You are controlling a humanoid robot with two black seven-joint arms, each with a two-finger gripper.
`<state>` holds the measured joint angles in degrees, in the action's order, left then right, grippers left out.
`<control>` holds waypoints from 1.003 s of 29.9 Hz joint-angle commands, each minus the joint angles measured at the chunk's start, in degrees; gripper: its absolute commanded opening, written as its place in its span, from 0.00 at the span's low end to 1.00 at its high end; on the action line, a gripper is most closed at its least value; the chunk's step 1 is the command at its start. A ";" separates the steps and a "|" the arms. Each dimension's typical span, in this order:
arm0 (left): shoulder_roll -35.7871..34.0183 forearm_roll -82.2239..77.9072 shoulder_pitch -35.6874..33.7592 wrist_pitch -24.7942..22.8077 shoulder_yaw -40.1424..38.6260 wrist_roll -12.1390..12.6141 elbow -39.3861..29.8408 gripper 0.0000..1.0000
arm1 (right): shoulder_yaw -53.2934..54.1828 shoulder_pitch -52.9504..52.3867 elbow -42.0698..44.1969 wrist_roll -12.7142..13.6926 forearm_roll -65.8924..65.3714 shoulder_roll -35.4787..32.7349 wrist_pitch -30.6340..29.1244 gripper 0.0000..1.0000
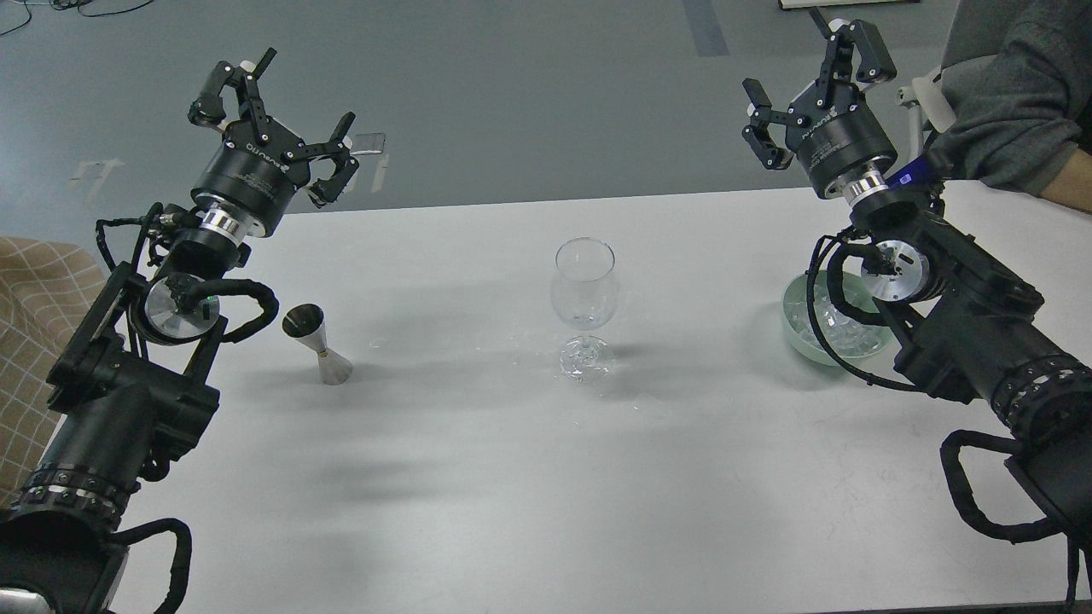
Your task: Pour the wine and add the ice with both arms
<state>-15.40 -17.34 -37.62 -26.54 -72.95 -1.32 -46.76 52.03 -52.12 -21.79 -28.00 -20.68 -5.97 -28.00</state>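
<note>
We are holding our left gripper (277,115) spread wide above the white table's (478,477) far-left corner | our right gripper (810,89) gaping empty over the far-right edge | clear ice cubes (840,328) sitting in the pale green bowl (798,320) near the right edge | stemmed clear wine glass (584,298) standing upright mid-table | steel jigger (320,341) standing towards the left edge

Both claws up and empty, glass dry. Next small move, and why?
Probably lower the left claw toward the jigger. It hangs open above the table's far edge, the jigger stands untouched below it, and the wine glass looks empty, so pouring likely comes first.
</note>
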 commanded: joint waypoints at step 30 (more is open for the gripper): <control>-12.46 14.17 27.40 10.63 -12.29 14.15 -32.77 0.95 | -0.08 0.26 -0.01 0.00 -0.06 -0.27 0.00 1.00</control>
<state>-26.48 -5.65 -16.32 -16.91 -82.07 11.28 -74.90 52.00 -51.87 -21.78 -28.00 -20.73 -6.49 -28.00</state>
